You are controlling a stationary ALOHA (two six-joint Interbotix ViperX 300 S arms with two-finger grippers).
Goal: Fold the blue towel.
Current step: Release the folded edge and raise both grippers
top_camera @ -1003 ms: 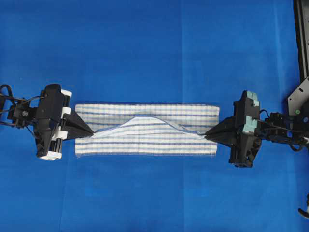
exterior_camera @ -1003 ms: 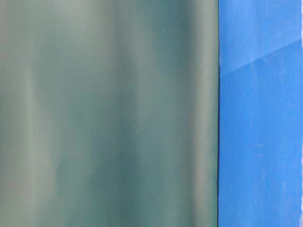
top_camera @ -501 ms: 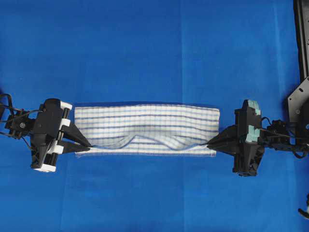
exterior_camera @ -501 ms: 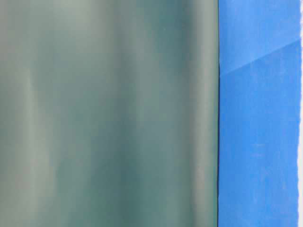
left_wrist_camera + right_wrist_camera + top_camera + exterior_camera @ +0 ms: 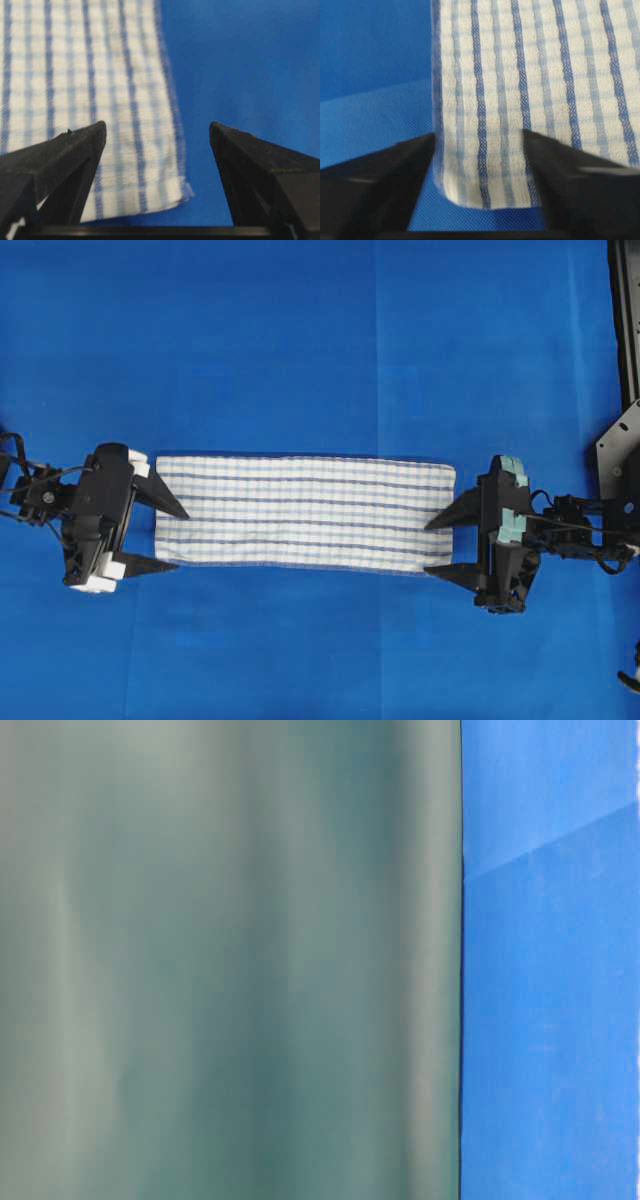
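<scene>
The blue towel (image 5: 305, 512), white with blue stripes, lies flat on the blue sheet as a long narrow folded strip. At its left short end my left gripper (image 5: 182, 540) stands open, one finger over the cloth's lower corner and one just past the near long edge. My right gripper (image 5: 427, 549) is open at the right short end in the same way. The left wrist view shows the towel's corner (image 5: 75, 75) between the spread fingers of the left gripper (image 5: 157, 127), untouched. In the right wrist view the rounded folded corner (image 5: 545, 75) lies between the parted fingers of the right gripper (image 5: 479, 134).
The blue background sheet (image 5: 300, 340) covers the whole surface. A black frame (image 5: 625, 320) and a metal bracket (image 5: 618, 455) stand at the right edge. A blurred grey-green surface (image 5: 230, 960) fills most of the table-level view, with only blue sheet beside it.
Both grippers have opened and let go of the towel's ends. The raised, sagging top layer has dropped and now lies flat, its edges lined up.
</scene>
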